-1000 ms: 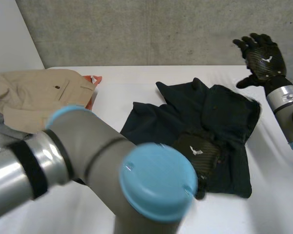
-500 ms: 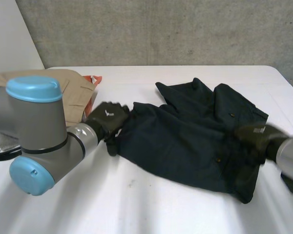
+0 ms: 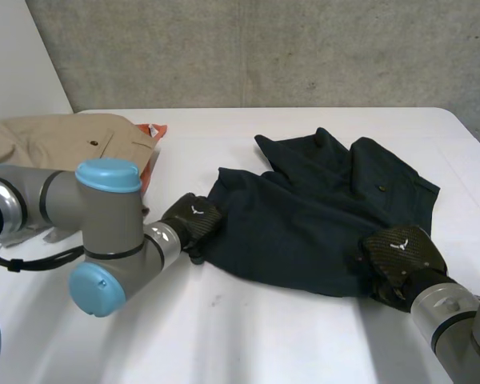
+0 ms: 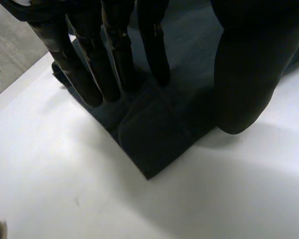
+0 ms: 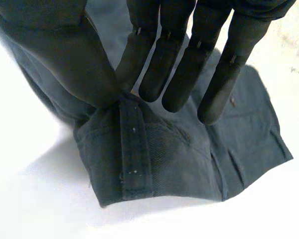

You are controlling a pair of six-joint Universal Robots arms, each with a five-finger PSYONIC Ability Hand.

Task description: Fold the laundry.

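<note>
Dark trousers (image 3: 320, 216) lie spread but rumpled on the right half of the white table (image 3: 248, 336), with a robot hand at each near corner. The left hand (image 3: 190, 222) sits on the leg-end corner (image 4: 149, 149), its fingers (image 4: 117, 59) straight and pressing the cloth flat, the thumb (image 4: 244, 74) held wide apart. The right hand (image 3: 400, 254) is at the waistband (image 5: 132, 144), where the thumb (image 5: 74, 55) and straight fingers look to pinch a raised fold. Beige trousers (image 3: 64, 140) and a scrap of orange cloth (image 3: 152, 132) wait at the table's far left, the trousers on top.

The likely risk is an uneven lift. With the left hand only pressing, its corner could slip free as the right side rises, skewing the fold, and the wrinkled far part could get creased in.
</note>
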